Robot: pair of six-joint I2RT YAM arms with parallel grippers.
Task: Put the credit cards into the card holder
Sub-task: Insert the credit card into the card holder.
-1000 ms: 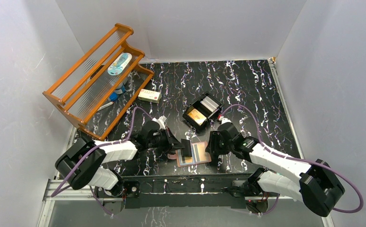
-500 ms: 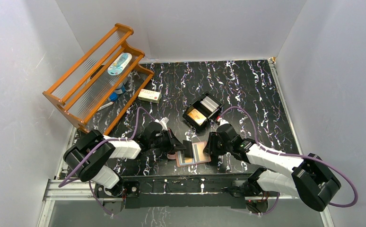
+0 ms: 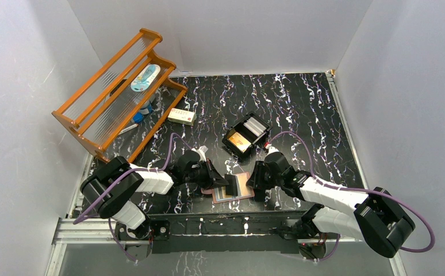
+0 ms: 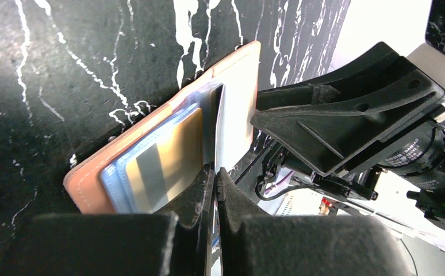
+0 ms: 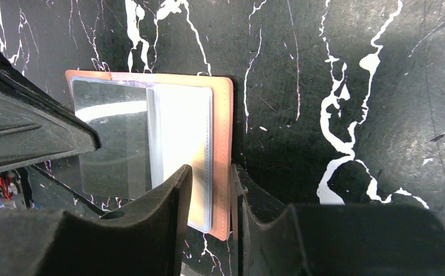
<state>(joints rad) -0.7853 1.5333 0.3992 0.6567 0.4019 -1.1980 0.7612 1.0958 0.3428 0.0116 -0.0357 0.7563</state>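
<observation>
On the card holder (image 3: 231, 188) — the left gripper clamps a sleeve, the right is still part open at its edge.

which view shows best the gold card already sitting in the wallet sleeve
The left wrist view: the gold card with its dark stripe lies plainly inside a clear sleeve of the card holder, just beyond the left gripper. The top external view shows only a small blur between the arms. The right wrist view shows glare on sleeves, no gold card.

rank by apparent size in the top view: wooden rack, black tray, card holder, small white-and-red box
1. wooden rack
2. black tray and card holder, too alike to rank
3. small white-and-red box
</observation>
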